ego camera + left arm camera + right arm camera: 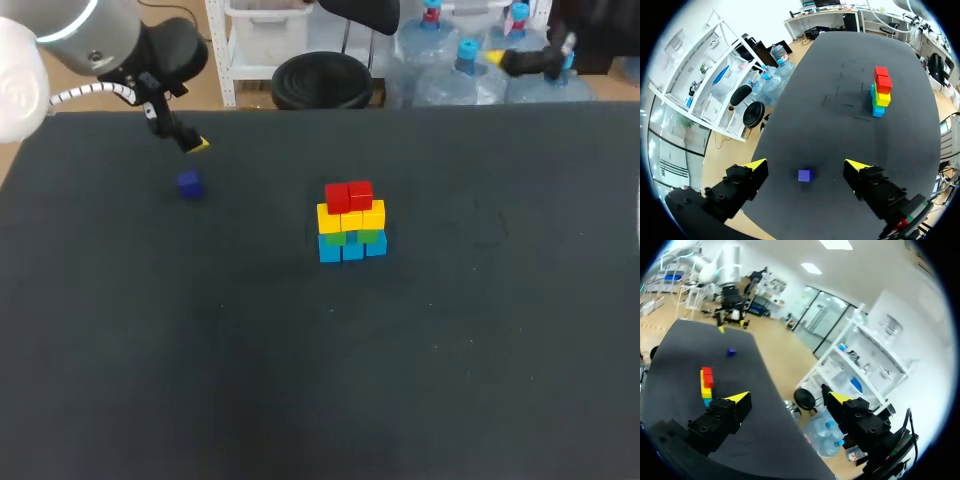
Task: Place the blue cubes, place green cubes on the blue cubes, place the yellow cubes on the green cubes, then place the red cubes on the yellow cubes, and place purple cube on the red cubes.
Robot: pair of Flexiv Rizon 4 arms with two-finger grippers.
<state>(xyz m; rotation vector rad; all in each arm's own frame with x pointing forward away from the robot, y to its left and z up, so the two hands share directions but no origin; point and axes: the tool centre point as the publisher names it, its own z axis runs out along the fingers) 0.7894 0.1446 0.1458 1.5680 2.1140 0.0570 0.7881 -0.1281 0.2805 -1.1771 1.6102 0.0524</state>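
Bench: dark surface carrying one stack and one loose cube.

Stack: stands near the middle of the bench.
- Bottom tier is the blue cubes, three showing across the near face.
- The green cubes sit on the blue ones and are mostly hidden by the tier above.
- The yellow cubes form a row of three across on top of the green.
- The red cubes are a pair, side by side, on top of the yellow row.
- Nothing sits on the red pair.

Purple cube: lies alone on the bench. It is well apart from the stack, on the left arm's side and towards the far edge. It is flat on the surface and touches nothing else.

Left gripper: hangs above the purple cube with its fingers spread wide. In the left wrist view the cube lies in the gap between the two yellow tips, clear of both. It carries nothing.

Right gripper: held off beyond the far right of the bench, well away from the stack and the loose cube. Its fingers are spread wide and it carries nothing.
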